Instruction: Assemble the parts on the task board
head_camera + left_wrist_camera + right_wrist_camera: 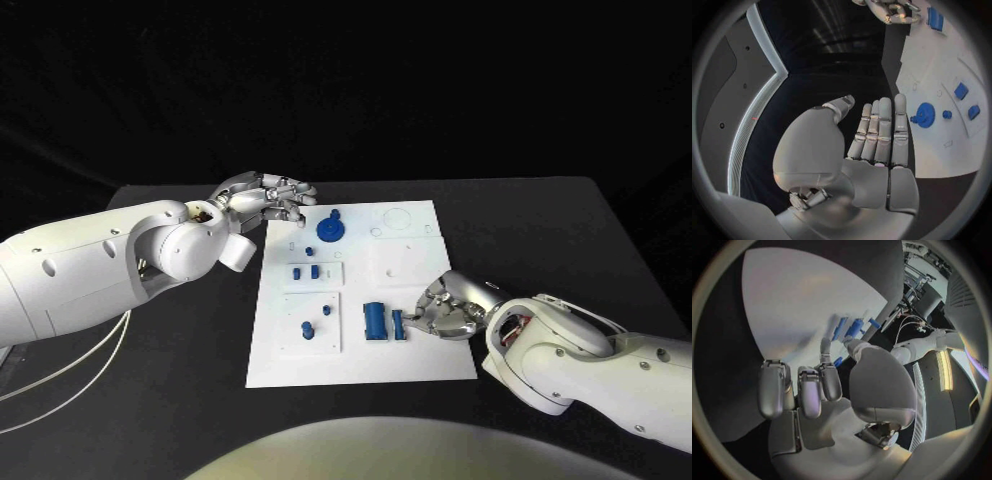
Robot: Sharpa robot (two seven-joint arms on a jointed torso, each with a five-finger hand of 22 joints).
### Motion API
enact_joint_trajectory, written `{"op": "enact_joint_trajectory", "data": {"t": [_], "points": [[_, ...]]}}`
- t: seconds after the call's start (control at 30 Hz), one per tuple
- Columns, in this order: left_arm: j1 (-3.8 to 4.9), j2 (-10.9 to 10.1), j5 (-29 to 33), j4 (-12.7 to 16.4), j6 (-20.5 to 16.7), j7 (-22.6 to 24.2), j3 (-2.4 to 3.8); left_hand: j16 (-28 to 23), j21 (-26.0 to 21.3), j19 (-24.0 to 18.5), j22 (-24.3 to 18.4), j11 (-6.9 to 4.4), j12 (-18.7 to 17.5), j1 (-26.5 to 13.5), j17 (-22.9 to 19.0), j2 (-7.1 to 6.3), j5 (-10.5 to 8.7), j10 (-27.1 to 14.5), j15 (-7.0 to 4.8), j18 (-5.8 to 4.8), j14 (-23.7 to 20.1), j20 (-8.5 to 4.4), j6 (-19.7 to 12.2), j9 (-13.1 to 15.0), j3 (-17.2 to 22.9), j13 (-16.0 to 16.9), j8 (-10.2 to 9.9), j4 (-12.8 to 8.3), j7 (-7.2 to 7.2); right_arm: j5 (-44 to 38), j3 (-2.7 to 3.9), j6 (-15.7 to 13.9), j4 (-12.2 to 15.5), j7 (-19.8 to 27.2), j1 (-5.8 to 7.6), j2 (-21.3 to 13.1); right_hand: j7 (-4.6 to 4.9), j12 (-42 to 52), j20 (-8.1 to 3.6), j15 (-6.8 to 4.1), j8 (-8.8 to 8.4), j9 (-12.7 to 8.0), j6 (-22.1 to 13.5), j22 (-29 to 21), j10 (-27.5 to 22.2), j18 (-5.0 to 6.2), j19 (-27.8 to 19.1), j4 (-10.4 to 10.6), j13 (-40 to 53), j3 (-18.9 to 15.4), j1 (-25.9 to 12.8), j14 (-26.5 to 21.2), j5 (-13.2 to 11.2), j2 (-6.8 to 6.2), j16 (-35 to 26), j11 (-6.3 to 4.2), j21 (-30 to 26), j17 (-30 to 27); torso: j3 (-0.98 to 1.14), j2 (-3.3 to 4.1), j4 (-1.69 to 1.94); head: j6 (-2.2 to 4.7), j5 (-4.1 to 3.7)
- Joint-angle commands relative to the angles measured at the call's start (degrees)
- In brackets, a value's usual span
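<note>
Board: your flat white rectangular task board (418, 362) lay mid-tabletop (562, 230), carrying small blue parts.
Left hand: your left hand (264, 198) hovered at the board's far left corner, fingers (882, 127) straight, holding nothing.
Right hand: your right hand (447, 310) sat at the board's right edge, fingertips raised clear of a small blue block (398, 323); grip unclear.
Gear: a round blue gear (330, 230) sat near the far edge.

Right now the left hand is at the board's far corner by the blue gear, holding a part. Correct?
Not quite. The left hand is at the board by the gear, but it holds nothing: the left wrist view shows straight fingers and a bare palm.
</note>
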Motion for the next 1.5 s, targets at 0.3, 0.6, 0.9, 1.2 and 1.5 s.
{"op": "enact_joint_trajectory", "data": {"t": [0.3, 0.6, 0.9, 1.2, 1.5], "points": [[-1.01, 3.20, 3.10, -2.93, -4.61, 6.12, -0.63, -4.47, -4.00, -2.38, -1.88, -0.09, 0.06, 0.53, -1.64, 0.00, -3.07, 0.59, 0.38, 0.34, -2.45, 0.73, -0.78, -0.10, -2.19, 0.08, 0.19, 0.92, -0.06, 40.24, 0.40, -7.12, -15.04, 30.42, 5.59, 4.07, 3.82, -33.44, 2.62, 2.97, -4.23, -1.40, -9.73, 2.08, -18.20, 5.19, -10.49, -2.57, -13.05, 0.67, 6.97, -0.16, 2.64, 1.13, -11.19, 3.61, -33.68, -2.43, -1.33, -2.35, -0.12, 4.83, -0.97], [-3.33, 9.13, 8.76, -11.72, -8.75, 12.98, -0.52, -30.25, -16.50, -11.48, -15.21, -0.59, -9.86, 2.82, -9.00, 1.21, -4.99, -1.00, 3.02, 0.65, -6.24, 3.88, -3.76, -1.06, -9.16, -3.97, -1.47, 4.37, -0.85, 59.11, 1.46, 1.27, -35.19, 47.37, 6.73, 12.63, 8.14, -70.21, 9.08, 9.25, -6.48, -8.51, -11.63, -23.46, -24.90, 7.63, -28.28, -10.49, -51.71, 9.83, 9.49, -23.58, 4.39, 2.01, -64.66, 9.38, -71.08, -43.30, -1.05, -4.41, -0.43, 9.27, -0.66], [-4.19, 12.30, 7.47, -16.97, -7.72, 11.09, -0.39, -60.56, -20.09, -56.38, -68.29, -7.47, -20.14, -21.47, -28.75, 10.24, -7.99, -56.42, -4.01, -9.73, -51.28, -9.70, -51.61, -20.98, -27.35, -9.47, -13.88, -7.83, -10.12, 57.05, 1.95, -0.27, -42.04, 44.30, 6.68, 16.12, -2.99, -78.48, -1.85, 4.62, -12.37, -42.48, -63.36, -74.91, -83.92, -2.59, -84.01, -16.45, -74.92, -24.74, -15.40, -83.93, -3.10, 13.64, -89.64, 1.34, -76.77, -74.90, -0.93, -4.54, -0.33, 10.43, -0.71], [-4.61, 11.26, 7.29, -11.41, -15.61, 13.19, 0.04, -60.56, -20.09, -56.38, -68.29, -7.47, -20.14, -73.30, -28.75, 10.24, -7.99, -56.42, -4.01, -9.73, -51.28, -9.70, -51.61, -20.98, -27.35, -9.47, -13.88, -7.83, -10.12, 63.40, 4.19, -5.89, -34.16, 48.51, 5.03, 14.21, -2.99, -78.48, -1.85, 4.62, -12.37, -42.48, -63.36, -74.91, -83.92, -2.59, -84.01, -16.45, -74.92, -24.74, -61.92, -83.93, -3.10, 13.64, -89.64, 1.34, -76.77, -74.90, -1.35, -5.52, 2.30, 13.81, -2.30], [-5.40, 9.31, 6.95, -0.90, -30.50, 17.16, 0.85, -60.56, -20.09, -56.38, -68.29, -7.47, -20.14, -73.30, -28.75, 10.24, -7.99, -56.42, -4.01, -9.73, -51.28, -9.70, -51.61, -20.98, -27.35, -9.47, -13.88, -7.83, -10.12, 73.53, 7.76, -14.87, -21.57, 55.22, 2.40, 11.17, -2.99, -78.48, -1.85, 4.62, -12.37, -42.48, -63.36, -74.91, -83.92, -2.59, -84.01, -16.45, -74.92, -24.74, -61.92, -83.93, -3.10, 13.64, -89.64, 1.34, -76.77, -74.90, -1.47, -5.80, 3.04, 14.76, -2.75]]}}
